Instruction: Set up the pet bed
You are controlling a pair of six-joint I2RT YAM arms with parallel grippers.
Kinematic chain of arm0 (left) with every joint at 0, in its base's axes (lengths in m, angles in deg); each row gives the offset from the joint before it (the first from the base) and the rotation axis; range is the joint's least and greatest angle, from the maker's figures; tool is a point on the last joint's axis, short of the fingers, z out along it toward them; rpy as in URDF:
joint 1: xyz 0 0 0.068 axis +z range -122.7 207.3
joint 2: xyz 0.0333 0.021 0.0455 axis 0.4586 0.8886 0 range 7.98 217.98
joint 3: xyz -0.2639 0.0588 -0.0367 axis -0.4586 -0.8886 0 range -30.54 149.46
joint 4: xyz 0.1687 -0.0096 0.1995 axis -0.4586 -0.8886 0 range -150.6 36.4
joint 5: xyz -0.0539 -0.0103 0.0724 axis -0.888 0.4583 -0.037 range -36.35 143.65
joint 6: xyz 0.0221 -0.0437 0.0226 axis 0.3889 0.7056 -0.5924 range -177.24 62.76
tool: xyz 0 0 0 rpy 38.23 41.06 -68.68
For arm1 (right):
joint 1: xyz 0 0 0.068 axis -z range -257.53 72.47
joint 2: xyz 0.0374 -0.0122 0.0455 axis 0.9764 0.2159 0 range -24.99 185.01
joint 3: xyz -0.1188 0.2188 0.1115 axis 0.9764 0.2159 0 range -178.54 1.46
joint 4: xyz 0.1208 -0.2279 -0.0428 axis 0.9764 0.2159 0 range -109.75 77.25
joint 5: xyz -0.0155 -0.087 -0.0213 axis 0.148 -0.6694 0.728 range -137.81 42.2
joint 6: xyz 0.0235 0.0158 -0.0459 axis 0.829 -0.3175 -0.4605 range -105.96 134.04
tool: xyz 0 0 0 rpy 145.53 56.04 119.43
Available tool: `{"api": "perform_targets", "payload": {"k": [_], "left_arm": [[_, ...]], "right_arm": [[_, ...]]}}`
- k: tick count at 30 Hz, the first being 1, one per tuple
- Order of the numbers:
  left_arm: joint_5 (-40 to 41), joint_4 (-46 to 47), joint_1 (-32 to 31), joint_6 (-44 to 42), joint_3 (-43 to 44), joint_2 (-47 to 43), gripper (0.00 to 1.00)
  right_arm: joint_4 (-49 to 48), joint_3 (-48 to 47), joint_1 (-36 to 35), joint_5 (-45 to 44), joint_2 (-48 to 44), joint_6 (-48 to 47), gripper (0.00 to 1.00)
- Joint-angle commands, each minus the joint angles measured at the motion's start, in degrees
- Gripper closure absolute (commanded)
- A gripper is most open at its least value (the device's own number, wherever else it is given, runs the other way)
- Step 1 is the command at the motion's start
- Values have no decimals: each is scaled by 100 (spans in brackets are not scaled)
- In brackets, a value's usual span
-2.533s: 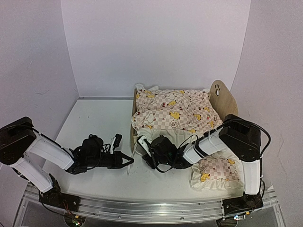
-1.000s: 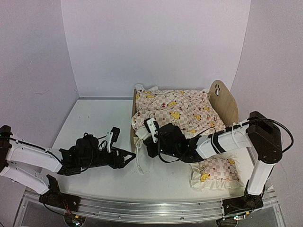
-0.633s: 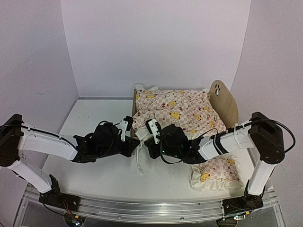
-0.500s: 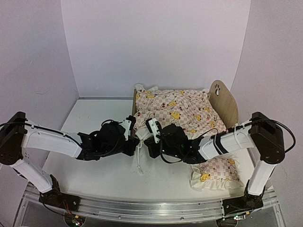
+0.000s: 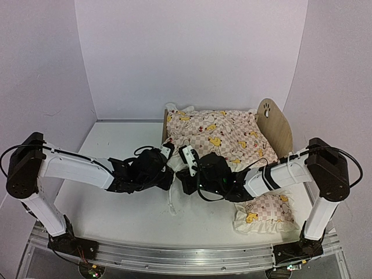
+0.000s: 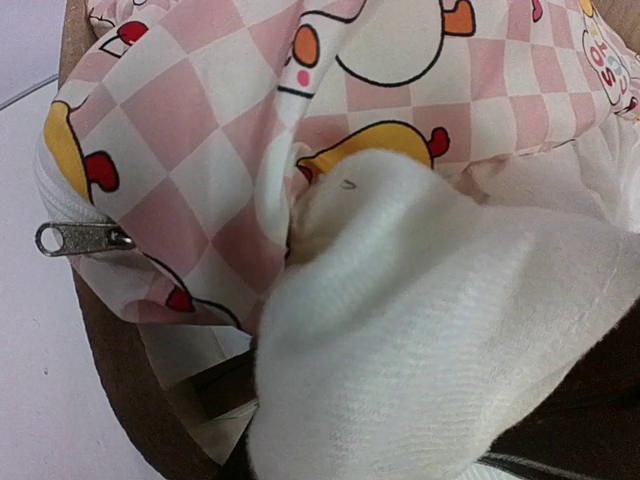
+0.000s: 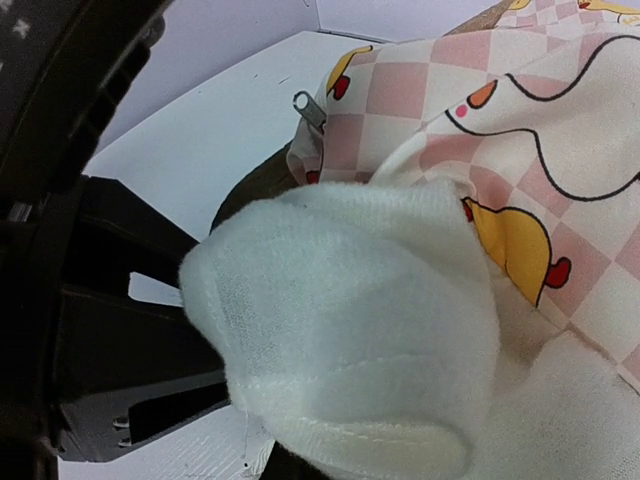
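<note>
The pet bed (image 5: 274, 129) stands at about one o'clock from the middle of the table (image 5: 116, 145). Its rounded headboard with the paw cutout is at the three o'clock end and its low footboard (image 6: 110, 330) at the nine o'clock end. A frilled pink-checked quilt (image 5: 218, 136) with yellow cartoon animals is heaped over the whole frame and spills past the footboard. The matching little pillow (image 5: 264, 212) lies flat on the table at roughly five o'clock from the bed, apart from it and beside the right arm. Both arms reach in low and meet at the bed's seven o'clock corner. The left gripper (image 5: 168, 173) comes from nine o'clock and the right gripper (image 5: 181, 179) from four o'clock, the two almost nose to nose. From the left wrist, a fat fold of white cloth fills the foreground and hides the fingers, so I cannot tell whether that pincer is spread or pinching. Beyond it the quilt drapes over the brown footboard, with a metal zipper pull (image 6: 80, 238) hanging at nine o'clock. The right pincer is pressed together, with white cloth bunched right over its tips, and I cannot make out whether any of it is nipped between them. A thin white strip of cloth (image 5: 171, 200) trails down from that corner onto the table toward six o'clock.
</note>
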Motion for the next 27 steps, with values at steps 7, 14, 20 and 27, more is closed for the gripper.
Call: {"api": "perform_targets", "payload": {"k": [7, 14, 20, 27], "left_arm": [[1063, -181, -18, -82, 709, 495, 82], [1057, 54, -9, -78, 677, 356, 98], [295, 448, 94, 19, 158, -161, 100], [-636, 711, 463, 325, -401, -615, 100]], "right_arm": [[-377, -4, -11, 127, -287, 43, 100], [-380, -101, -9, 22, -206, 85, 100], [-411, -427, 47, 188, 96, 107, 100], [-419, -786, 63, 300, 459, 120, 100]]}}
